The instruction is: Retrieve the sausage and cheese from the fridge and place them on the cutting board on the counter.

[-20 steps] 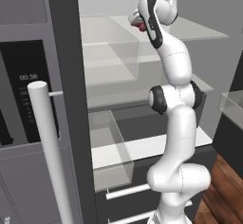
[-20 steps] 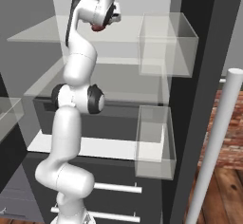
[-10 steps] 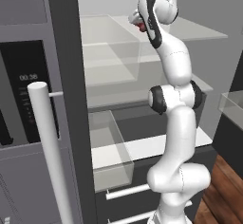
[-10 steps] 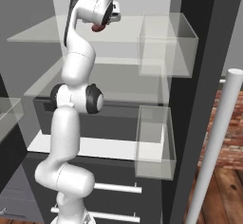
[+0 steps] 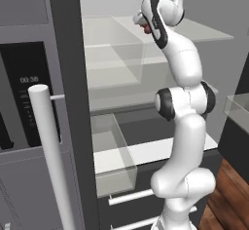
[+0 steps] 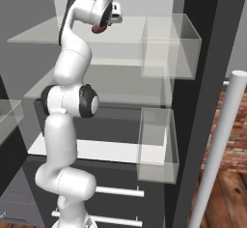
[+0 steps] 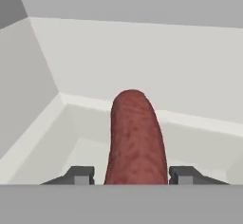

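Gripping the sausage [image 7: 135,140] between its two fingertips [image 7: 81,175], the tool [image 7: 133,176] is closed to the link's width, one dark tip on each side of it. The hand view shows the reddish-brown link standing out from the tool, rounded end forward, against the pale inner walls and a shelf corner of the fridge [image 5: 65,78].

From the base, nearest to the cameras, a door's silver bar handle [image 5: 51,161] stands at the left of the left base view and another [image 6: 219,149] at the right of the right base view. Behind them the arm rises from its base, elbow bent, with the hand up at the top glass shelf [image 6: 62,34]. A small red patch of the sausage shows just under the hand in both base views. Farther in lie the clear door bins [image 6: 169,46], the lower shelves and the grey back wall.

Step in hand, as judged: the first retrieval, with the sausage grasped and raised off the shelf inside the open fridge. The cheese cannot be made out.

Next move, as judged: draw the hand straight back out between shelf and bins, keeping the grip firm, then carry the link to the cutting board on the counter. A smooth rounded link may slip or swivel in a narrow pinch.
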You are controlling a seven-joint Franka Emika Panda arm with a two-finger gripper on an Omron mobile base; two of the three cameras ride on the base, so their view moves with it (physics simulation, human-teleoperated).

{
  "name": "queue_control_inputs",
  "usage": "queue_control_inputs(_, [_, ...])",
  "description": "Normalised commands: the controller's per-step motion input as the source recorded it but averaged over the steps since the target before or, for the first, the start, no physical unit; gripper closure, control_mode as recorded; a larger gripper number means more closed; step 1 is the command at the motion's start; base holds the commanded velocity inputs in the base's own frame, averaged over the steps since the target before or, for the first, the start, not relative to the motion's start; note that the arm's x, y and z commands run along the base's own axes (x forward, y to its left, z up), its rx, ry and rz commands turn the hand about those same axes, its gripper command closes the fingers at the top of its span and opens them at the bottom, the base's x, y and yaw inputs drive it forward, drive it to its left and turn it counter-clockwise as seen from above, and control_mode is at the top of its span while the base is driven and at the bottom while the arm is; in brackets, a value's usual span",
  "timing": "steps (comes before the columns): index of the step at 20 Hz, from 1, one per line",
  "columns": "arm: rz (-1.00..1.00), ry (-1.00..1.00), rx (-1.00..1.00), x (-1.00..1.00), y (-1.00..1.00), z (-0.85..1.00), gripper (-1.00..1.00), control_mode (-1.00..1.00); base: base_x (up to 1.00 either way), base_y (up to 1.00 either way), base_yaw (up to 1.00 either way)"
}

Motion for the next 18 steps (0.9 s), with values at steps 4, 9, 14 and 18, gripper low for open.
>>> queue_control_inputs(4, [0.0, 0.14, 0.0, -0.75, -0.09, -0.13, 1.0, -1.0, 0.0, 0.0, 0.0])
queue_control_inputs(9, [0.0, 0.32, 0.0, -0.67, -0.12, 0.03, 1.0, -1.0, 0.0, 0.0, 0.0])
queue_control_inputs(14, [0.0, 0.2, 0.01, -0.79, -0.17, 0.18, 1.0, -1.0, 0.0, 0.0, 0.0])
queue_control_inputs(18, [0.0, 0.11, 0.03, -0.93, -0.13, 0.07, 1.0, -1.0, 0.0, 0.0, 0.0])
